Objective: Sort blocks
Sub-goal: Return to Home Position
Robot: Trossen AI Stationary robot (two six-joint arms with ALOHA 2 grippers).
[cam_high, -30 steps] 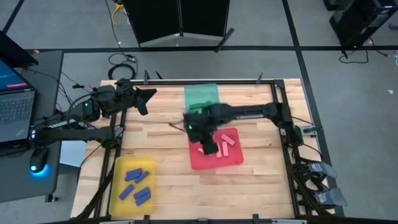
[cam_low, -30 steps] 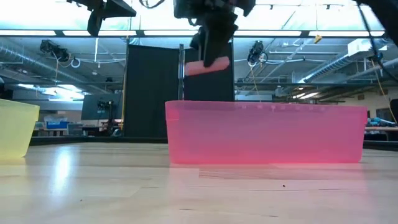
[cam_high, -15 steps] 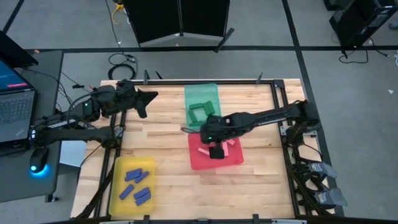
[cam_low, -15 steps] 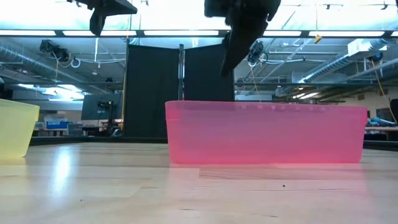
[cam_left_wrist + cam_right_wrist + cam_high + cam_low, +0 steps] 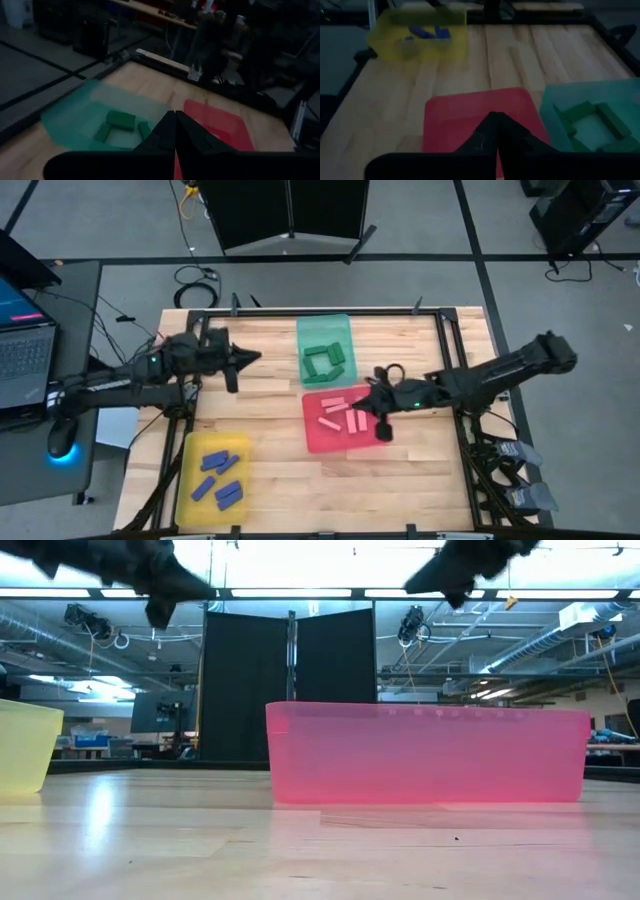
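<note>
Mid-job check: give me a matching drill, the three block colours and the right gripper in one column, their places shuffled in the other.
A: 1 blue blocks; 2 green blocks; 3 pink blocks; 4 right gripper.
B: a above the red tray's right edge; b in the teal tray; c in the yellow tray; d in the red tray.
Pairs: 1-c, 2-b, 3-d, 4-a.
The left gripper hangs left of the teal tray.

grey floor (image 5: 120, 220), black partition (image 5: 250, 680), ceiling strip lights (image 5: 300, 592); laptop (image 5: 22, 345)
</note>
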